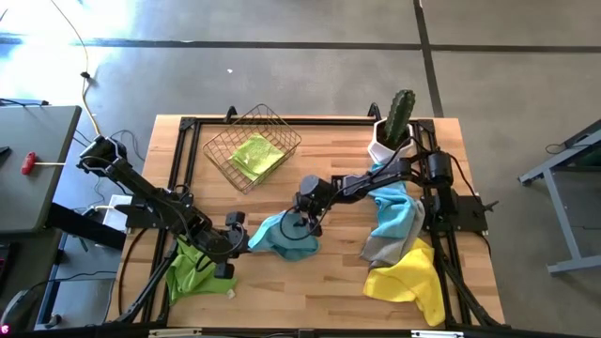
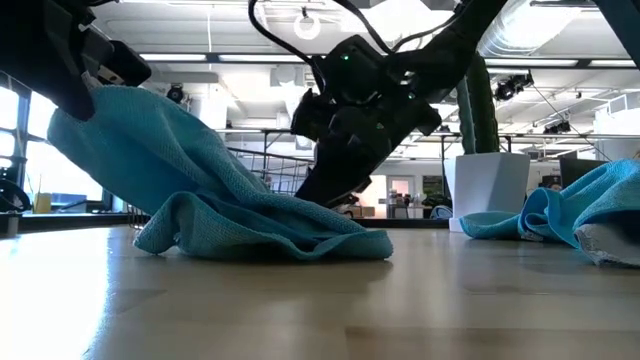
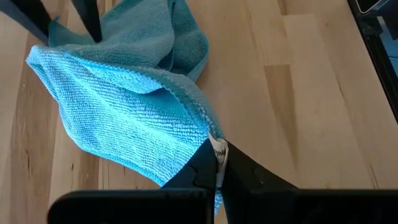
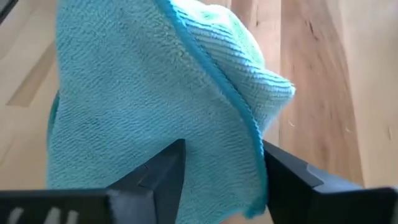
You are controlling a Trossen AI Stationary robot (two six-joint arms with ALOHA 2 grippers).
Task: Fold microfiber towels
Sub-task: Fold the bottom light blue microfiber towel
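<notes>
Centrally on the wooden table (image 1: 319, 291) lies a light blue towel (image 1: 282, 237), bunched and partly raised, with both grippers on it. From the high view the left gripper (image 1: 235, 235) meets the towel's left edge, and its wrist view shows the two dark fingers (image 3: 199, 168) pressed together, pinching the towel's hem at a corner where a small white label sits between them. At table height that corner is lifted well above the wood, so the cloth slopes down from it to a rumpled heap resting on the surface. The right gripper (image 1: 302, 222) comes down onto the towel's other side; in its wrist view its fingers (image 4: 165, 165) stand spread with a fold of blue cloth between them, and I cannot tell whether they press it. A lime green towel (image 1: 191, 270) lies crumpled at the near left corner of the table, just beside the left arm. Another lime green towel (image 1: 256, 156) rests folded inside the wire basket (image 1: 218, 150) at the table's far side. On the right, a second light blue towel (image 1: 399, 214), a grey towel (image 1: 383, 248) and a yellow towel (image 1: 409, 280) lie piled together, touching one another. A cactus in a white pot (image 1: 394, 127) stands at the far right corner
</notes>
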